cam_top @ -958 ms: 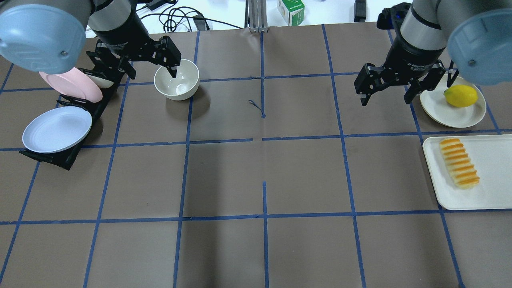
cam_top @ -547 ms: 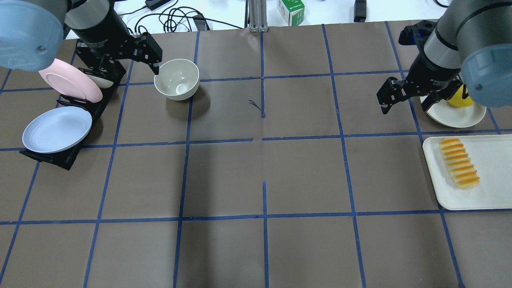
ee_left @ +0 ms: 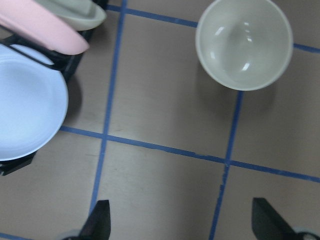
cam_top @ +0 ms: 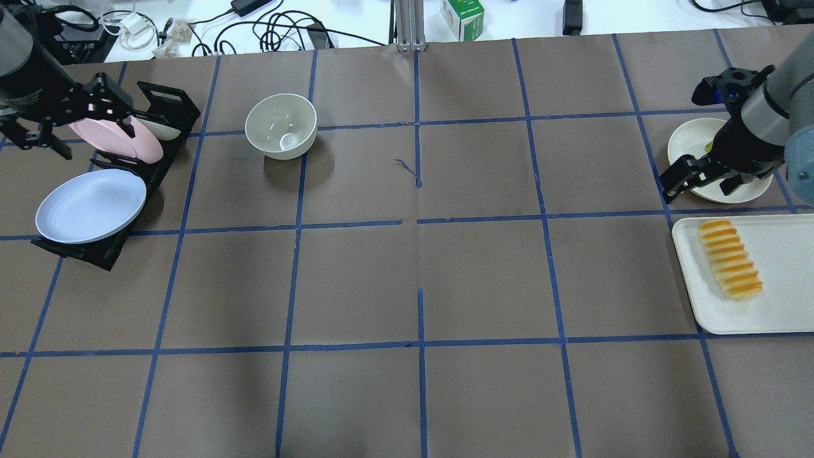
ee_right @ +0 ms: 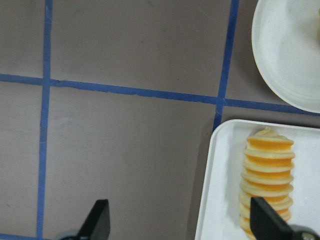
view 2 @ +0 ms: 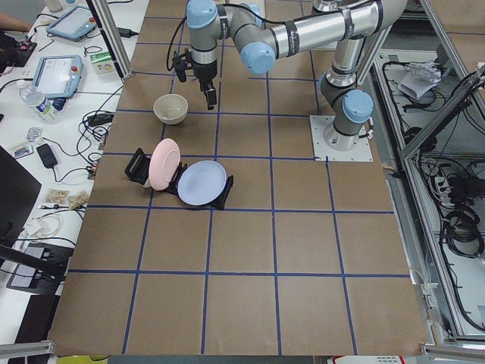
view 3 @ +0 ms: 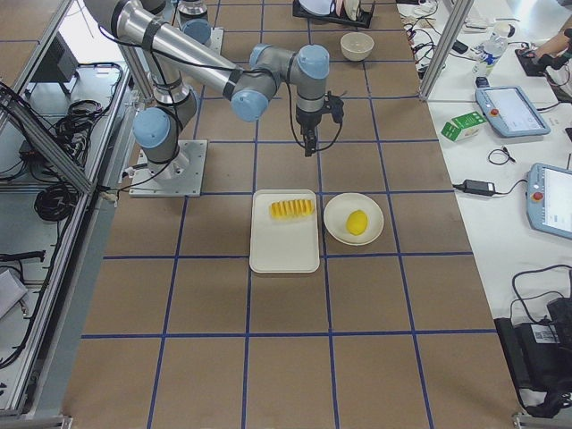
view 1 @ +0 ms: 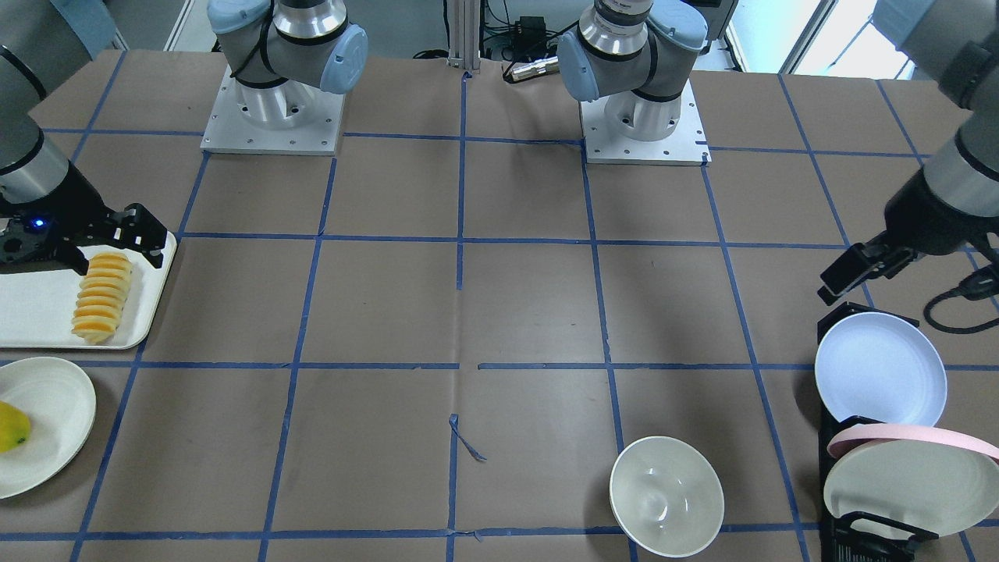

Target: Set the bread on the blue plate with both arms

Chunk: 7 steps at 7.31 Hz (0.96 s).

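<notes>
Overhead exterior | right tool (cam_top: pixel 697 184) mostly covers lemon (view 1: pixel 11 428) | bread (cam_top: pixel 730 259) unobstructed

A brown-papered counter (cam_top: pixel 483 280) is gridded with blue tape. A white bowl (cam_top: pixel 280 126) stands upright on it, apart from a black dish rack (cam_top: pixel 105 253) that holds a pink plate (cam_top: pixel 127 141) tilted on edge, with a cream dish (view 1: pixel 905 484) behind it. At the opposite end lies a white tray (cam_top: pixel 785 273), just beside a cream plate (view 3: pixel 338 231) carrying a lemon (view 3: pixel 357 222). Beyond the counter's far edge sit a green-and-white carton (cam_top: pixel 463 18) and tangled cables (cam_top: pixel 280 28)
</notes>
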{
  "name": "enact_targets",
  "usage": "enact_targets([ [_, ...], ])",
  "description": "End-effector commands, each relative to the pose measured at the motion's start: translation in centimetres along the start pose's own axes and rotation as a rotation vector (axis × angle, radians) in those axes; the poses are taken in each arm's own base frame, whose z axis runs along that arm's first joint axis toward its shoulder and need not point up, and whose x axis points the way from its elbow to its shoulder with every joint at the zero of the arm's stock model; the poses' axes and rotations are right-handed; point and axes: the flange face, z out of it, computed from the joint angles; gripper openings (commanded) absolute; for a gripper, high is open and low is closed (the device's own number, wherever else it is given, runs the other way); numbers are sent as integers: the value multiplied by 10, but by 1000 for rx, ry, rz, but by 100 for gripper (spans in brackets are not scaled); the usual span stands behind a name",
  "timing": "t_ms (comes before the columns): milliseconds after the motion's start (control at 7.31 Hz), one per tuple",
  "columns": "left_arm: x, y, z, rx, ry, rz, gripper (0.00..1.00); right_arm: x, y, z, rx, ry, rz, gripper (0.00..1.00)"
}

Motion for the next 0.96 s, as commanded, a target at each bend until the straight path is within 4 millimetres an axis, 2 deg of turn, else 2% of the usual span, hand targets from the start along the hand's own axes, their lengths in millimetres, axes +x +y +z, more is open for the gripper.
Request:
enact_targets([
  [0, -76, -27, 45, -72, -11, -194, 100, 31, 22, 29, 39, 36, -23, 100],
  [137, -110, -44, 68, -78, -14, -229, 100, 42, 31, 37, 43, 36, -29, 100],
  [274, -141, -65, 95, -46, -38, -189, 100, 48, 38, 49, 25, 25, -58, 100],
  [411, -155, -86, 110, 10, -53, -160, 100, 52, 44, 58, 14, 12, -41, 100],
  [547, -165, -97, 126, 52, -58, -152, 100, 64, 46, 68, 33, 39, -29, 100],
  [684, -192, -96, 155, 0, -46, -186, 100, 77, 55, 83, 36, 43, -23, 100],
  [821, -208, -96, 172, -29, -41, -191, 94, 88, 63, 94, 17, 26, -8, 100],
])
